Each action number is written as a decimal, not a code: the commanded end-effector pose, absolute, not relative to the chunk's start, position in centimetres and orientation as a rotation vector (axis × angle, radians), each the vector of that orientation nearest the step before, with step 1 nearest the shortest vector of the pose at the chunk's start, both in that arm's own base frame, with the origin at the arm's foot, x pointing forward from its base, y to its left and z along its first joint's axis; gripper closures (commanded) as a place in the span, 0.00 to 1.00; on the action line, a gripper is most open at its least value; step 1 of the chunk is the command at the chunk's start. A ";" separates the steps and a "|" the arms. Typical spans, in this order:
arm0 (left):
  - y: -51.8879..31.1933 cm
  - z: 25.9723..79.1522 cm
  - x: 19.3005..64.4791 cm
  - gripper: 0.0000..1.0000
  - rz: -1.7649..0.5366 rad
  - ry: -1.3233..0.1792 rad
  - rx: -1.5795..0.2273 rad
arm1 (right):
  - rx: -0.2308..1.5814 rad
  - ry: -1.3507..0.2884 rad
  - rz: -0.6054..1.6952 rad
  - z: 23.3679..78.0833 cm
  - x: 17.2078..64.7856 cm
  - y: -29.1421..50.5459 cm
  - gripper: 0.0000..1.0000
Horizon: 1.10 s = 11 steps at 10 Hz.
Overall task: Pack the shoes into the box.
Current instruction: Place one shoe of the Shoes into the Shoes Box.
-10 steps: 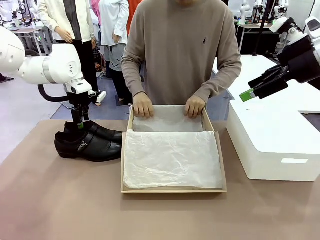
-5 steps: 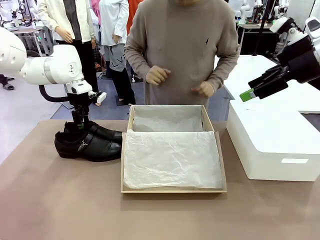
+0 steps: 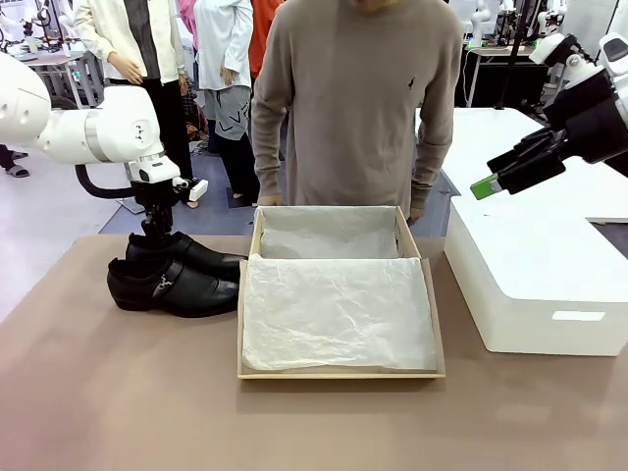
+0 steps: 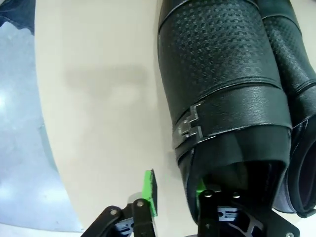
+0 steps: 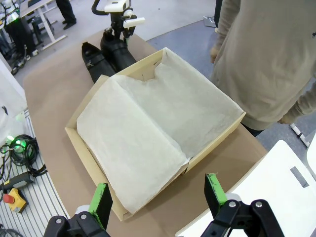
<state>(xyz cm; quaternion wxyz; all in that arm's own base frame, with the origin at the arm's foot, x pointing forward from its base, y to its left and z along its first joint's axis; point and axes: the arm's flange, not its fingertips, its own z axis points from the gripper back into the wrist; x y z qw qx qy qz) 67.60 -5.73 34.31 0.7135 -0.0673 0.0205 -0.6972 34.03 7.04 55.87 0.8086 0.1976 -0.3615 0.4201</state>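
Observation:
Two glossy black shoes lie side by side left of the box, the near shoe [image 3: 172, 287] in front of the far shoe [image 3: 191, 253]. My left gripper [image 3: 157, 234] stands over the far shoe's heel. In the left wrist view that buckled shoe [image 4: 222, 98] has one green pad inside its heel opening, while the other pad [image 4: 149, 192] stands outside, a narrow strip of table between it and the leather. The tan box [image 3: 339, 374] sits mid-table, lined with white tissue [image 3: 334, 304]. My right gripper [image 3: 483, 186] hangs open, high at the right, looking down on the box [image 5: 79, 148].
A large white box [image 3: 540, 285] stands on the table to the right of the tan one. A person in a beige sweater [image 3: 358, 98] stands right behind the box, arms hanging down. The second shoe [image 4: 301, 98] lies tight against the gripped one.
The person's hands have lifted off the box's far edge and dropped to the sides. My left gripper's jaws have narrowed around the far shoe's heel. The right arm is still.

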 end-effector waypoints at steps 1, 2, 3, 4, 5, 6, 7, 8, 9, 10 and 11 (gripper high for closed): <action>-5.5 34.4 68.0 1.00 -1.562 0.048 -0.157 | 0.425 -0.776 0.896 55.8 34.1 7.0 0.00; -5.5 34.5 67.9 1.00 -1.566 0.049 -0.152 | 0.425 -0.776 0.896 55.8 34.1 7.0 0.00; -5.5 34.5 67.8 1.00 -1.571 0.050 -0.145 | 0.425 -0.776 0.896 55.8 34.1 7.0 0.00; -5.5 34.7 67.7 1.00 -1.584 0.054 -0.145 | 0.425 -0.776 0.896 55.8 34.1 7.0 0.00; -5.6 35.1 67.3 1.00 -1.601 0.052 -0.152 | 0.425 -0.776 0.896 55.8 34.1 7.0 0.00; -5.7 35.6 66.7 1.00 -1.608 0.059 -0.152 | 0.425 -0.776 0.896 55.8 34.1 7.0 0.00; -5.9 36.0 66.1 1.00 -1.613 0.069 -0.139 | 0.425 -0.776 0.896 55.8 34.1 7.0 0.00; -6.0 36.3 65.8 1.00 -1.615 0.077 -0.128 | 0.425 -0.776 0.896 55.8 34.1 7.0 0.00; -6.1 36.5 65.5 1.00 -1.614 0.088 -0.115 | 0.425 -0.776 0.896 55.8 34.1 7.0 0.00; -6.2 36.6 65.4 1.00 -1.611 0.090 -0.102 | 0.425 -0.776 0.896 55.8 34.1 7.0 0.00; -6.2 37.0 65.1 1.00 -1.601 0.094 -0.082 | 0.425 -0.776 0.896 55.8 34.1 7.0 0.00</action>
